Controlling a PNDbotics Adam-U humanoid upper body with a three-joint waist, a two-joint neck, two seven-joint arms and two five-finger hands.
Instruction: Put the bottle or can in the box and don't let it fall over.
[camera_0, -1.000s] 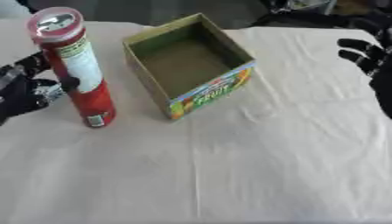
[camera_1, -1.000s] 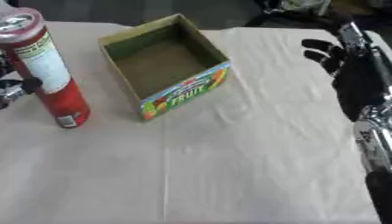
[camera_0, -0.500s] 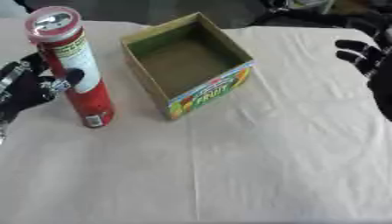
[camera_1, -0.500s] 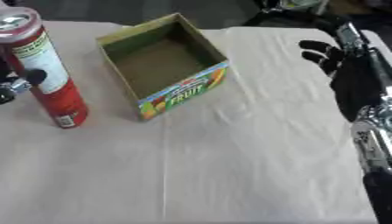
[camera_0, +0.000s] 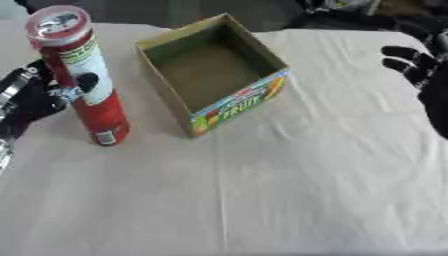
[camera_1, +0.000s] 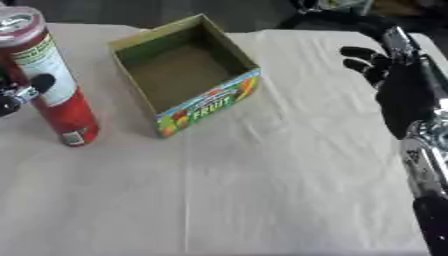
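Red chip can (camera_0: 80, 75) stood upright at upper left, the left hand (camera_0: 39, 95) curled round it; beside it sat the open fruit box (camera_0: 213, 72). At right, the right hand (camera_1: 385, 70) hung relaxed above the tablecloth (camera_0: 289, 190).

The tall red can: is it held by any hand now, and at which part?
Yes, the left hand curls round the red can at mid-height; the right hand holds nothing.
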